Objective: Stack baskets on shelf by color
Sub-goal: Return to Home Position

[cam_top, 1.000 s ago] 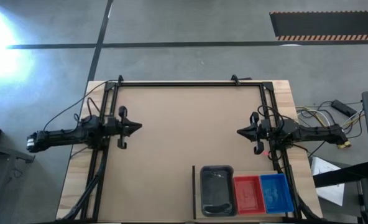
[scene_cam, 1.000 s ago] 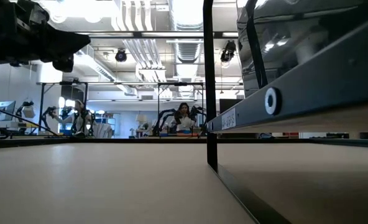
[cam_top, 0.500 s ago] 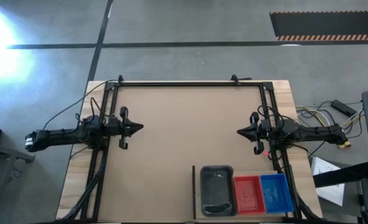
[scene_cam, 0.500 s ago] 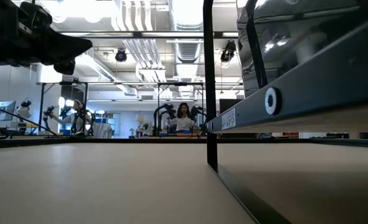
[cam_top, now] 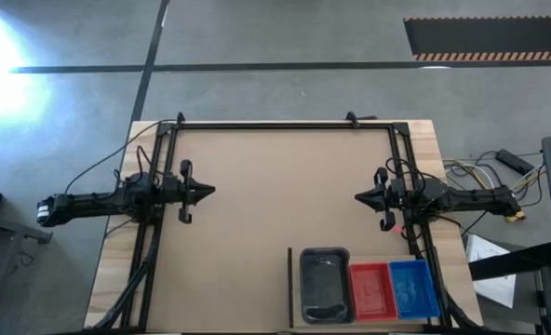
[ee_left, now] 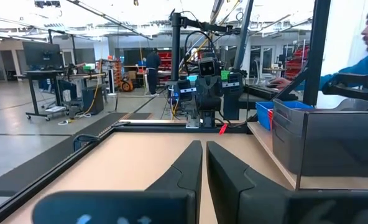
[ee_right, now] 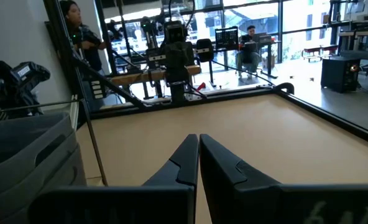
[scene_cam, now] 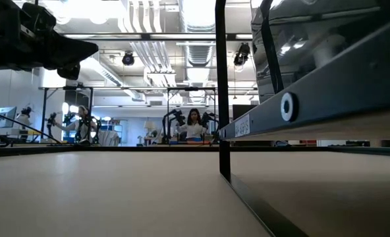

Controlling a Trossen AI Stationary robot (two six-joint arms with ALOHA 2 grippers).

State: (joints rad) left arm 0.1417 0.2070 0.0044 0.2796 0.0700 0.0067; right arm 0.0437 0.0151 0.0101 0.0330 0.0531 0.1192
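Three baskets stand side by side near the table's near edge, right of centre: a dark grey basket [cam_top: 324, 285], a red basket [cam_top: 370, 290] and a blue basket [cam_top: 413, 288]. They rest by their bottoms on the shelf [cam_top: 364, 324], whose thin dark upright edge [cam_top: 290, 287] stands left of the grey one. The grey basket also shows in the left wrist view [ee_left: 339, 143] and the right wrist view [ee_right: 22, 155]. My left gripper [cam_top: 207, 192] hovers shut over the table's left side. My right gripper [cam_top: 359, 196] hovers shut over the right side, beyond the baskets.
A black metal frame [cam_top: 285, 125] runs along the table's far edge and down both sides. Bare tabletop [cam_top: 280, 195] lies between the two grippers. The shelf's dark edge [scene_cam: 222, 131] stands upright in the low view. People show in the room beyond the table.
My left gripper has dipped a little, then held still. The right arm and the baskets have stayed where they were.
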